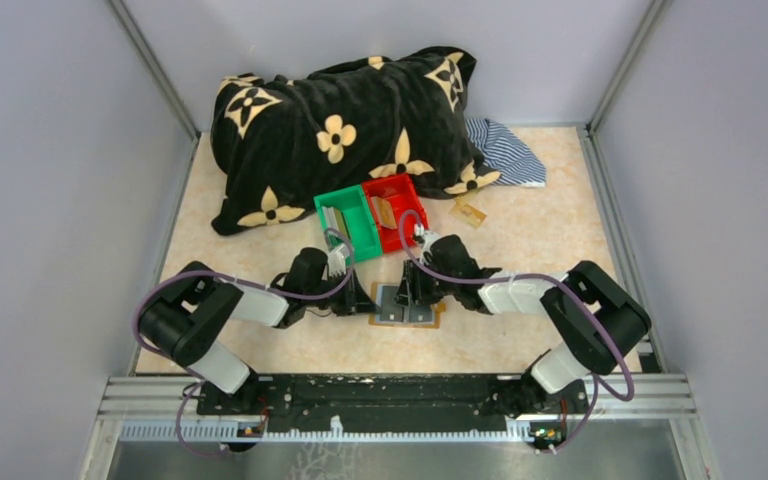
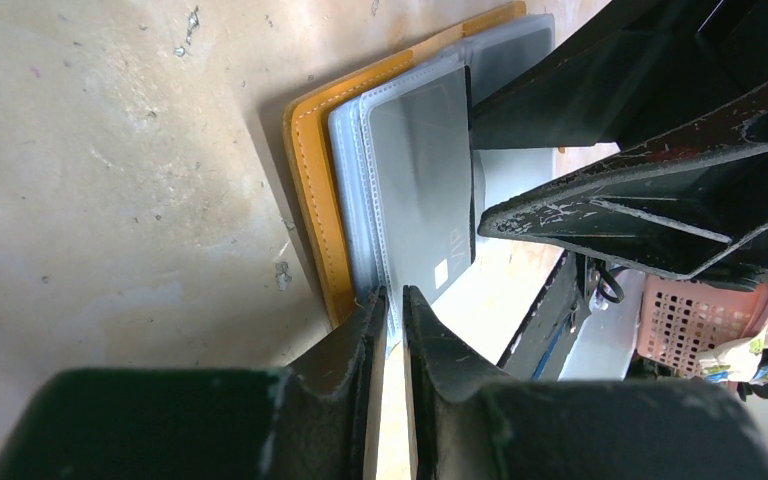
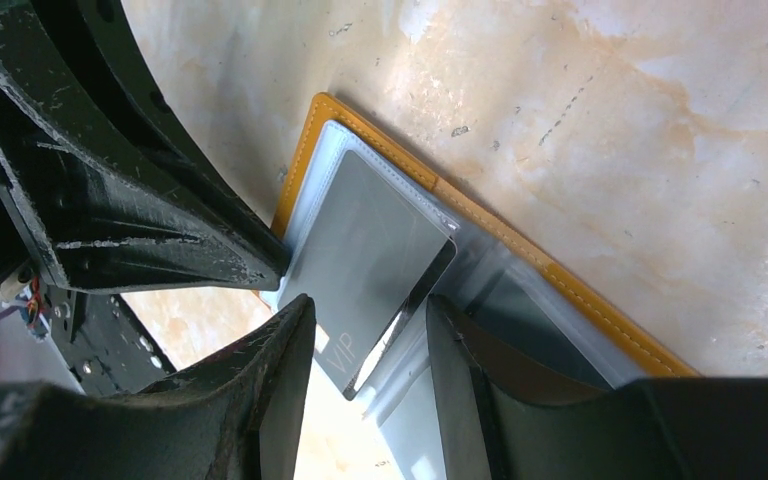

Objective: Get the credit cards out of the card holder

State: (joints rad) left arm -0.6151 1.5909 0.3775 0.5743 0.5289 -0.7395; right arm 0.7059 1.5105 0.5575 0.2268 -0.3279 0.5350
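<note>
Black arms, white links, purple cables

Table with card holder, bins, pillow

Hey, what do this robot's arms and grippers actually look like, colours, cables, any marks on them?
Both the left arm and right arm are black with white mid-links, each trailed by a looping purple cable. The left gripper and right gripper have matte black, tapering wedge fingers, scuffed with whitish scratches. No printed markings show.

From above, the card holder is partly hidden under both arms' fingers, its contents unreadable.
</note>
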